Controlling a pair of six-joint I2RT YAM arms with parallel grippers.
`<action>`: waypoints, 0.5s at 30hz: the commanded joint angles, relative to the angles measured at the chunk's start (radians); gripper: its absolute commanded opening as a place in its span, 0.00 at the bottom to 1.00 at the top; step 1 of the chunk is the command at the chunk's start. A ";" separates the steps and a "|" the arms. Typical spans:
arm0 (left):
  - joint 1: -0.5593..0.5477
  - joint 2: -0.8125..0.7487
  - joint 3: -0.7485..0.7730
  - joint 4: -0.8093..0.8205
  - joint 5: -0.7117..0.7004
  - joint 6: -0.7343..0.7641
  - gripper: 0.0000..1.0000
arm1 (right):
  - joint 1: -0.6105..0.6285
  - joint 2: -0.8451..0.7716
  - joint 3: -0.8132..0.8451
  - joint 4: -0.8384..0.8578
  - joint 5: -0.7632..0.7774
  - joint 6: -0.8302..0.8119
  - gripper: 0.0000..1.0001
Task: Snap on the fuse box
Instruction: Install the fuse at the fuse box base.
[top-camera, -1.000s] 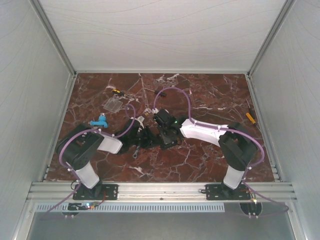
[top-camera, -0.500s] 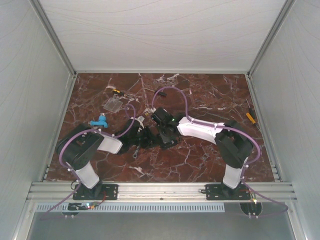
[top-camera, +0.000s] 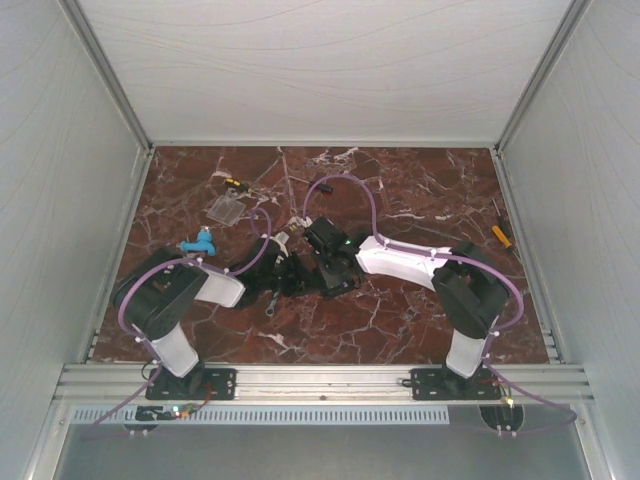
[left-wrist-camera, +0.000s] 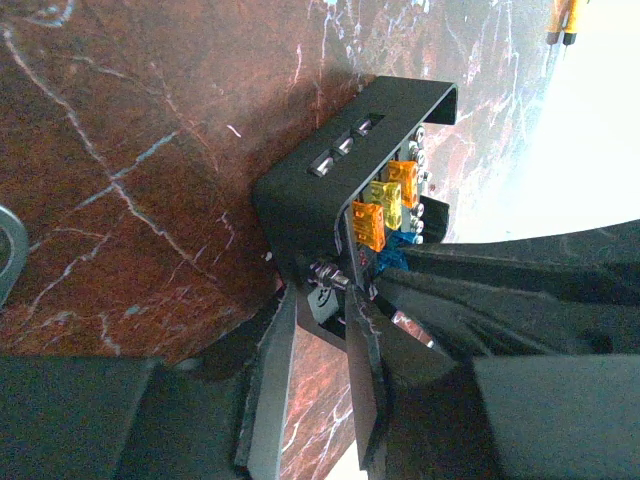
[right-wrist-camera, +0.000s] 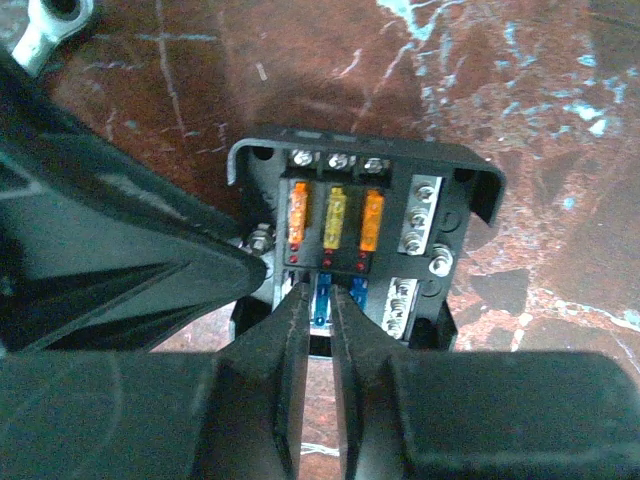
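The small black squarish plastic fuse box (left-wrist-camera: 305, 200) sat on the red-brown, white-veined marble counter (top-camera: 420, 200), near its middle, where the two arms met. Its open face showed a row of three orange and yellow fuses (right-wrist-camera: 335, 220), blue fuses (right-wrist-camera: 358, 291) below them, and silver screw terminals (right-wrist-camera: 420, 215) along one side.

The left end effector (left-wrist-camera: 320, 300) was pinching the fuse box. Its two black fingers (left-wrist-camera: 265, 390) were closed on the box's near corner, beside a silver bolt. In the right wrist view the same end effector appeared as a dark wedge lying against the left side of the box.

The right end effector (right-wrist-camera: 320, 310) pointed straight at the open face, and its fingers (right-wrist-camera: 275, 380) were nearly pressed together, with only a thin slit between them. The tips stood on either side of one blue fuse. Whether they gripped that fuse or merely flanked it could not be told.

A flat clear plastic cover (top-camera: 227, 208) lay on the counter well apart from the box, toward the far left. A small blue piece (top-camera: 200, 243) lay nearer the left arm, and a yellow-handled tool (top-camera: 501, 235) lay by the right wall. A silver ring-ended metal part (right-wrist-camera: 50, 25) rested on the marble just on the near side of the left end effector.
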 joint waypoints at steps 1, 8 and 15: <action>0.001 0.015 0.009 -0.011 -0.010 0.005 0.26 | 0.006 -0.018 0.006 -0.070 -0.048 -0.031 0.16; 0.001 0.011 0.007 -0.010 -0.011 0.004 0.26 | 0.002 -0.054 0.057 -0.077 -0.044 -0.031 0.21; 0.000 0.014 0.009 -0.009 -0.008 0.005 0.26 | -0.010 -0.039 0.070 -0.075 0.001 -0.022 0.17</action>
